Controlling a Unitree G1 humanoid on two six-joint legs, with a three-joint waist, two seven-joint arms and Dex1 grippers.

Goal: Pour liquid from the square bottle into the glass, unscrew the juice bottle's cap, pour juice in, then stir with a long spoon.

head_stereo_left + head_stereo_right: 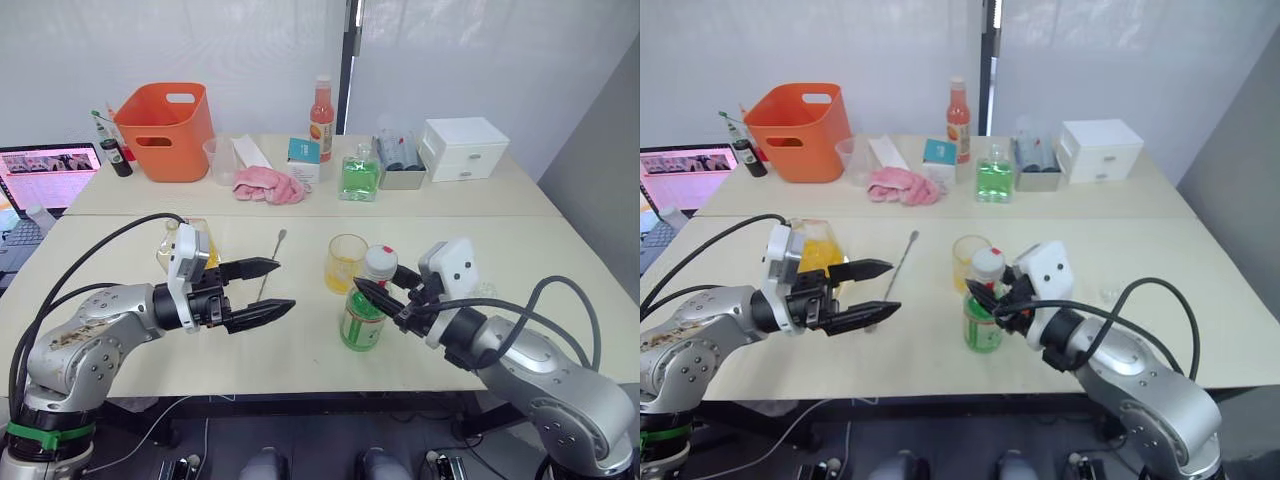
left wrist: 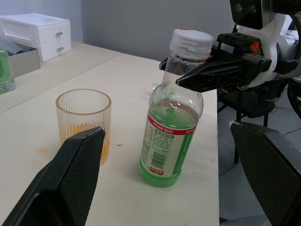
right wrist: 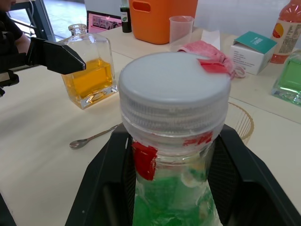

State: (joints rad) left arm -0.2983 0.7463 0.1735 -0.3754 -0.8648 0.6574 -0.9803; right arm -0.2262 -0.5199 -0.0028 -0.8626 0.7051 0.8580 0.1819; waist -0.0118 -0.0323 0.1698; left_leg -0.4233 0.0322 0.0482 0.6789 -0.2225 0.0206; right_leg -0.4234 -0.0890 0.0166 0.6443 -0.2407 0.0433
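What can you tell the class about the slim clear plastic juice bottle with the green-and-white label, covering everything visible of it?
The slim clear plastic juice bottle stands upright on the pale table, beside the ribbed glass tumbler, which has orange-yellow liquid at its bottom. Pale green liquid fills its lower body; a green-and-white label wraps the middle. Its ridged white screw cap is still on, above a red neck ring. The right gripper has a black finger on each side of the neck, just below the cap.
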